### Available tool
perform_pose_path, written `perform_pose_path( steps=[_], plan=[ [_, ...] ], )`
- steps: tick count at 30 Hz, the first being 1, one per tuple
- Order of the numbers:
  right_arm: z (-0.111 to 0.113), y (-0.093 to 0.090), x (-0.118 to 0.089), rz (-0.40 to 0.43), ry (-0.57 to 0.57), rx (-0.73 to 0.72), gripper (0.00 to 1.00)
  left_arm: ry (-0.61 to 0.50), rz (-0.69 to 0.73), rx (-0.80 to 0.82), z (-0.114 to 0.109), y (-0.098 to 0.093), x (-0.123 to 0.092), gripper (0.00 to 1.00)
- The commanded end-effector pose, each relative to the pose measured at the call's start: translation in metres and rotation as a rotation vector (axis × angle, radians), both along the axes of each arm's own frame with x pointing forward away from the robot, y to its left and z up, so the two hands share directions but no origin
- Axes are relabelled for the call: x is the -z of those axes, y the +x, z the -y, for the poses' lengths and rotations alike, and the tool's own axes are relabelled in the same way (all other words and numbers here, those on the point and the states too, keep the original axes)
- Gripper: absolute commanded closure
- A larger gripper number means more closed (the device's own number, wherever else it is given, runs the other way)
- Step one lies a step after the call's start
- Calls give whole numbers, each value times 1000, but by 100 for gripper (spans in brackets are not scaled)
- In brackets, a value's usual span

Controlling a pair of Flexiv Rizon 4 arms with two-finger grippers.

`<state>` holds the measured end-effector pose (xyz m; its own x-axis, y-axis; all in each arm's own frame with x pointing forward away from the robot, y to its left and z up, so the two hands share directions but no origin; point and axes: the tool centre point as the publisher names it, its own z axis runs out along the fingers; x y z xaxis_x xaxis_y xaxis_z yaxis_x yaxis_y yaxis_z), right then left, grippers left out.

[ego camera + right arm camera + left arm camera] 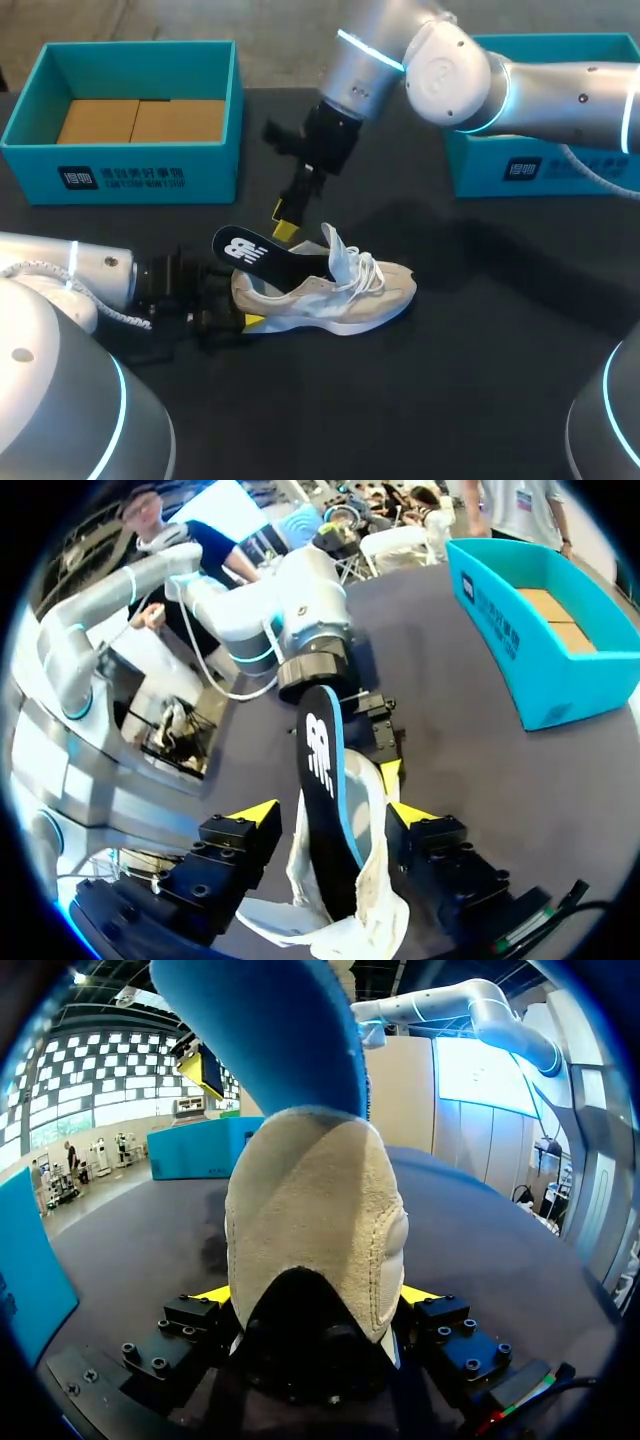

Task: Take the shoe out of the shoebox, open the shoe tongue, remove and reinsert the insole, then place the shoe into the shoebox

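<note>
Nearest, at the lower left of the head view, the left arm (70,265) lies low over the table (480,380). Its jaws are closed on the heel of the shoe (340,295), one yellow tip pressed to each side, as the left wrist view shows. The shoe rests on its sole in the middle of the frame, toe toward the right, with the laces (368,268) loose and the tongue (338,245) pulled up. The insole (262,255) is half out: its heel end sticks up toward the left, above the shoe's heel, while its front lies inside under the tongue. Just above it, the right arm (470,65) comes in from the upper right with its jaws partly open astride the insole. In the right wrist view the insole stands between the tips without both touching it, so they hold nothing. The step in hand looks like working the insole, either drawing it out or feeding it back; I cannot tell which. To do it well, the left jaws should pin the heel firmly so the shoe does not slide. The right jaws should close flat on the free heel end and travel along the shoe's length, clear of laces and tongue. Farthest back, one shoebox (130,175) stands open at the upper left and a second shoebox (560,175) at the upper right, partly behind the right arm. In all there are one shoe, one insole, two shoeboxes and two arms.
</note>
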<state>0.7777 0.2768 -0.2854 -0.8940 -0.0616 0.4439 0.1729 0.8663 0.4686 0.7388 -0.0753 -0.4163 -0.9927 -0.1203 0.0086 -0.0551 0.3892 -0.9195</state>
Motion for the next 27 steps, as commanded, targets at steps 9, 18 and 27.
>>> perform_pose_path(
  steps=[9,18,27],
  plan=[
    [-5,-11,24,-99,51,62,44,1,1,-1,0,-1,-1,100],
    [-9,-16,34,-134,52,64,50,1,1,-1,0,-1,-1,100],
    [-17,-22,38,-146,63,37,52,1,1,-1,0,-1,-1,100]
  ],
)
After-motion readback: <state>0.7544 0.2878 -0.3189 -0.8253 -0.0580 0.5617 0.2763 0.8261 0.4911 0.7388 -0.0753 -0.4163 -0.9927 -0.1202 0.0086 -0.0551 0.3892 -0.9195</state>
